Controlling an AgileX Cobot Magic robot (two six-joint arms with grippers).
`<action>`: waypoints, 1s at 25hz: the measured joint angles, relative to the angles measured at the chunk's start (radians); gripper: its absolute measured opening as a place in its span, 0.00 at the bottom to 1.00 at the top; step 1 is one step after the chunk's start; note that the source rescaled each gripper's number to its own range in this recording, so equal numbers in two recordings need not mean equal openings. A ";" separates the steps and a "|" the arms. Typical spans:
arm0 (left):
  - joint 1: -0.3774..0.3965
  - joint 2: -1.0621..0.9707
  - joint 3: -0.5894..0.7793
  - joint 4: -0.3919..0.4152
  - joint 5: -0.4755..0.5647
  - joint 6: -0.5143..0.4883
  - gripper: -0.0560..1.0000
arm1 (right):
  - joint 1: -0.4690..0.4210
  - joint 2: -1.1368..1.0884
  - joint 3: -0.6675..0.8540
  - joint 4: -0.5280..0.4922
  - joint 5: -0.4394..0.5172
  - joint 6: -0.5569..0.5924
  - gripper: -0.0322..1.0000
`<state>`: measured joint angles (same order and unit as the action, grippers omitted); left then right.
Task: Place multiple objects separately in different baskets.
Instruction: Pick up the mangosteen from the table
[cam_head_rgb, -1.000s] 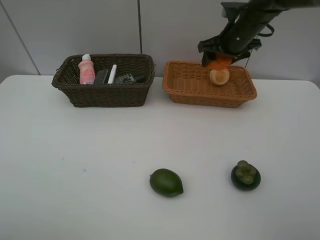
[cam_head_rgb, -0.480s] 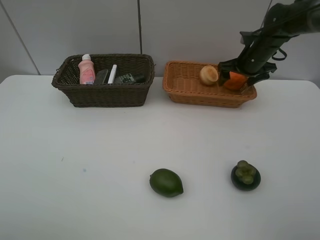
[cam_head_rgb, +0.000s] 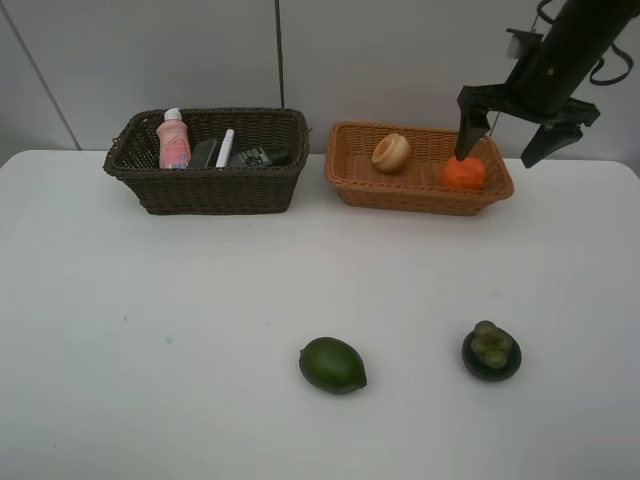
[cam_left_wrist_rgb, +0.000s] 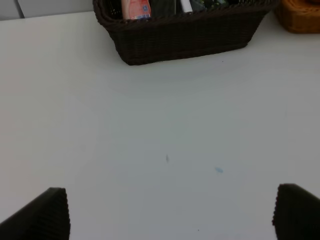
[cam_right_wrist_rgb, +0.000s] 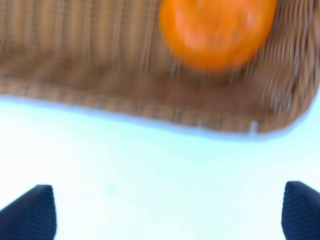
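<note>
The light tan basket (cam_head_rgb: 420, 198) at the back right holds a peach (cam_head_rgb: 390, 152) and an orange (cam_head_rgb: 464, 172). My right gripper (cam_head_rgb: 507, 135) hangs open just above the basket's right end, with the orange lying free below its left finger. The right wrist view shows the orange (cam_right_wrist_rgb: 217, 30) in the tan basket (cam_right_wrist_rgb: 100, 50), clear of the gripper (cam_right_wrist_rgb: 167, 212). The dark brown basket (cam_head_rgb: 215, 190) holds a pink bottle (cam_head_rgb: 173, 140), black eraser (cam_head_rgb: 203, 153), white marker (cam_head_rgb: 225, 148) and dark green bottle (cam_head_rgb: 262, 157). My left gripper (cam_left_wrist_rgb: 172, 215) is open over bare table.
A green fruit (cam_head_rgb: 332, 365) and a dark mangosteen (cam_head_rgb: 491, 352) lie on the white table near its front edge. The left wrist view shows the dark basket (cam_left_wrist_rgb: 185, 37) with the pink bottle (cam_left_wrist_rgb: 136, 7), and a corner of the tan basket (cam_left_wrist_rgb: 300, 17).
My right gripper carried the orange to the tan basket's right end, opened and let it go, then rose. The peach rolled left inside the basket. The left arm stayed still.
</note>
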<state>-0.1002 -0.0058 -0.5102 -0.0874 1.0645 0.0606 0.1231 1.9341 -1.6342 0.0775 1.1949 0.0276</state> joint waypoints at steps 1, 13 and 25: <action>0.000 0.000 0.000 0.000 0.000 0.000 1.00 | 0.000 -0.015 0.016 0.002 0.004 0.004 1.00; 0.000 0.000 0.000 0.000 0.000 0.000 1.00 | 0.152 -0.388 0.599 -0.037 -0.069 0.060 1.00; 0.000 0.000 0.000 0.000 0.000 0.000 1.00 | 0.206 -0.403 0.911 0.001 -0.403 0.073 1.00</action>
<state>-0.1002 -0.0058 -0.5102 -0.0874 1.0645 0.0606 0.3294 1.5312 -0.7232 0.0784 0.7917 0.1009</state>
